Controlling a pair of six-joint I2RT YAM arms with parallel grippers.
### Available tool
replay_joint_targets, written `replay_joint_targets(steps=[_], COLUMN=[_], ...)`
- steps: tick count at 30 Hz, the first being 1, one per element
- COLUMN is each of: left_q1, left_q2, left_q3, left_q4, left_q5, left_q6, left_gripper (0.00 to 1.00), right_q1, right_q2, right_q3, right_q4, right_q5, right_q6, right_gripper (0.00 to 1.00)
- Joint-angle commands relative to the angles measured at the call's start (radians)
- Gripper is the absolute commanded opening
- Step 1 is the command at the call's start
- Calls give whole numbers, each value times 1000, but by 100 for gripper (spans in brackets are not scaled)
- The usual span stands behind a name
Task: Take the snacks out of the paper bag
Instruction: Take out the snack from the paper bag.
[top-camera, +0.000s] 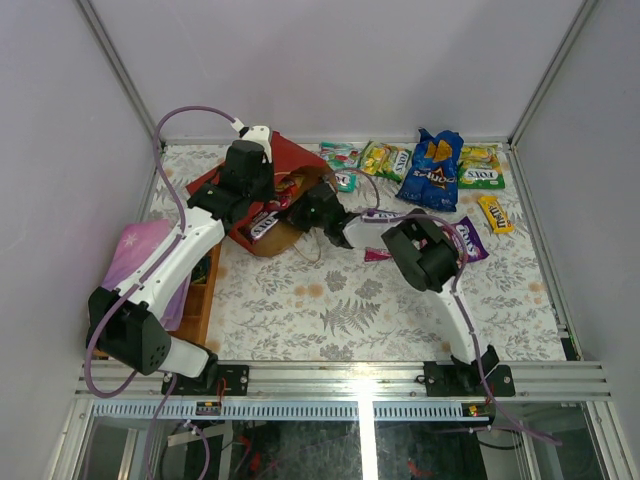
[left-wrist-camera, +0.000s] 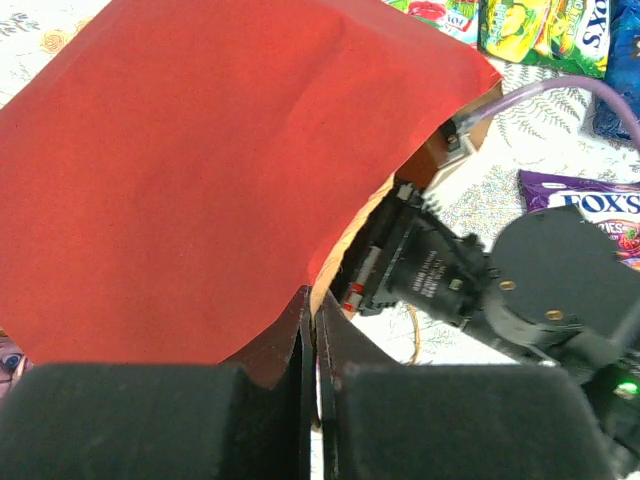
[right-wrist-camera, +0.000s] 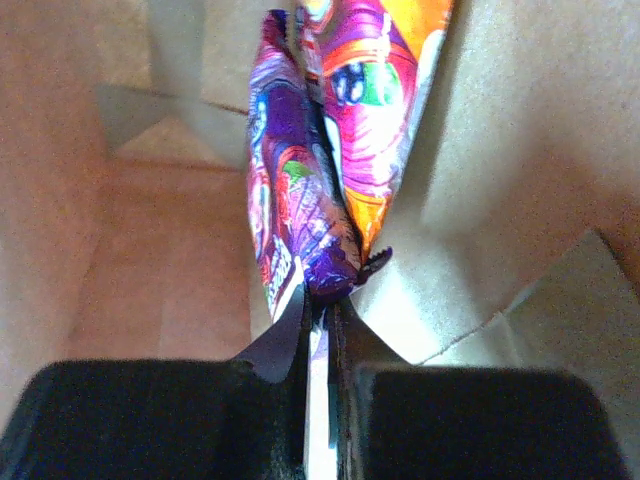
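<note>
The red paper bag (top-camera: 285, 160) lies on its side at the back left, its brown inside facing right. My left gripper (top-camera: 262, 185) is shut on the bag's rim; the left wrist view shows the closed jaws pinching the red edge (left-wrist-camera: 312, 305) of the bag (left-wrist-camera: 200, 170). My right gripper (top-camera: 305, 205) is inside the bag's mouth. It is shut on the end of a purple-orange candy packet (right-wrist-camera: 315, 170), with kraft paper (right-wrist-camera: 520, 150) all round. Another packet (top-camera: 264, 223) lies in the bag's mouth.
Snacks lie on the table at the back right: a teal pack (top-camera: 342, 156), green-yellow packs (top-camera: 386, 160), a blue chip bag (top-camera: 436, 170), a yellow bar (top-camera: 495, 213) and a purple pack (top-camera: 470, 240). A purple cloth (top-camera: 140, 255) and a wooden tray (top-camera: 200, 295) lie at the left.
</note>
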Motion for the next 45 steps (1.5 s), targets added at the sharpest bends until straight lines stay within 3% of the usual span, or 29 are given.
replay_joint_targets(steps=[1,9,12,18,22,25,31,33,35,38,42,45], left_q1=[-2,0,0,0,0,-1,0,1,0,-1,0,-1], left_q2=[-14,-3,7,10,7,1,17,18,14,12,21,22], left_q3=[19,20,25,27,27,24,32,34,31,29,30,31], left_q4=[15,13,10,8,4,5,0,-5,-3,1,-1,-1], left_q5=[-18,-44,-39,-41,-42,-58,-38,-50,-68,-71,-58,-57], left_q6=[13,17,16,16,19,21,21,23,23,24,23,22], left_gripper=[0,0,0,0,0,0,0,0,0,0,0,0], right_q1=[-42,-56,-59,-68,-91,-96,-96,-96,-96,-97,-99,-99], right_q2=[-153,-398,-471,-526,-482,-447,-262,-211,-190,-200,-248,-270], right_q3=[-79,-353,-412,-360,-304,-263,-156,-133,-132,-145,-206,-255], right_q4=[146,171,105,-198,-251,-258,-221,-174,-142,-165,-169,-130], right_q5=[-191,-408,-432,-370,-390,-414,-459,-489,-497,-490,-497,-524], right_q6=[-104,-306,-405,-680,-703,-709,-630,-560,-517,-529,-548,-525], right_gripper=[0,0,0,0,1,16,24,36,54,68,69,62])
